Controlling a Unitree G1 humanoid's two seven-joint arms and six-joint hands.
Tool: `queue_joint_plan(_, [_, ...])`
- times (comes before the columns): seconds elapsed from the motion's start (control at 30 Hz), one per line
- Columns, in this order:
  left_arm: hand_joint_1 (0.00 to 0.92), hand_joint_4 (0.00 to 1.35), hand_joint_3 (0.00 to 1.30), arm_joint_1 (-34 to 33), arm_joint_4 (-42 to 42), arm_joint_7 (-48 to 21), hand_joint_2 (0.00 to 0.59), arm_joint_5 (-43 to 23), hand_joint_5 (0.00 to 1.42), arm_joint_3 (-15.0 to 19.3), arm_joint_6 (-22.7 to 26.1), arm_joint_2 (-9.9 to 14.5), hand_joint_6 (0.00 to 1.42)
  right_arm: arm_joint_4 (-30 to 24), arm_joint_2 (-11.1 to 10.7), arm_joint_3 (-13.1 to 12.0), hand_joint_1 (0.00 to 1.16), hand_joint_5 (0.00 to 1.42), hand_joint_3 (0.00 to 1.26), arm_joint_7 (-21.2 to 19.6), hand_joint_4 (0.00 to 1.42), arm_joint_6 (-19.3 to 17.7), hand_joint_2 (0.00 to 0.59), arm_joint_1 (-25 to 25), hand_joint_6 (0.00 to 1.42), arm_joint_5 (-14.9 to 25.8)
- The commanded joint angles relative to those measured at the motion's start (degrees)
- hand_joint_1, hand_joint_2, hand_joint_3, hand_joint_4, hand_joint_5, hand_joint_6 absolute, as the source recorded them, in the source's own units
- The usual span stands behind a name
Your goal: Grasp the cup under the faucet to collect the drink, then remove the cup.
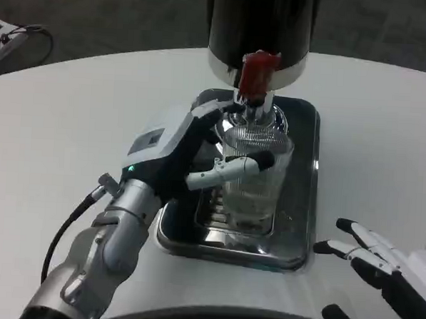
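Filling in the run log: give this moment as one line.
left robot hand: opening, has let go of clear cup | cup: below red faucet, over metal tray | right robot hand: open, above table

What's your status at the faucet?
Left hand has released cup under faucet. Right hand open above table. Nothing blocking.

Cup (253, 177) on tray (300, 207), frame centre, below faucet (257, 72); left hand (184, 158) at cup's left; right hand (386, 272) lower right.
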Motion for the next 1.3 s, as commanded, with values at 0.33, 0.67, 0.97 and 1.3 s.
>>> queue_joint_plan(0.33, [0.016,0.0,0.11,-0.7,-0.2,1.0,0.012,-0.4,0.06,0.8,-0.3,1.2,0.19,1.0,-0.2,1.4,0.37,0.04,0.19,2.0,0.0,4.1,0.479,-1.9,0.24,0.4])
queue_joint_plan(0.67, [0.016,0.0,0.1,-1.0,-1.1,0.7,0.01,-0.5,0.0,1.0,-0.5,1.5,0.13,1.4,-0.6,1.4,0.37,0.04,0.19,2.1,0.0,4.8,0.479,-2.2,0.25,0.7])
queue_joint_plan(0.97, [0.016,0.0,0.11,0.6,-5.2,-0.1,0.01,-2.4,0.03,2.5,-3.2,2.8,0.12,1.1,-0.9,0.9,0.37,0.04,0.2,2.0,0.0,4.7,0.479,-1.3,0.25,1.5])
queue_joint_plan(1.3, [0.016,0.0,0.12,3.7,-12.5,-2.9,0.009,-5.1,0.04,4.9,-2.9,4.6,0.14,0.7,-0.6,1.4,0.37,0.04,0.22,1.8,0.0,4.9,0.479,-0.8,0.25,1.9])
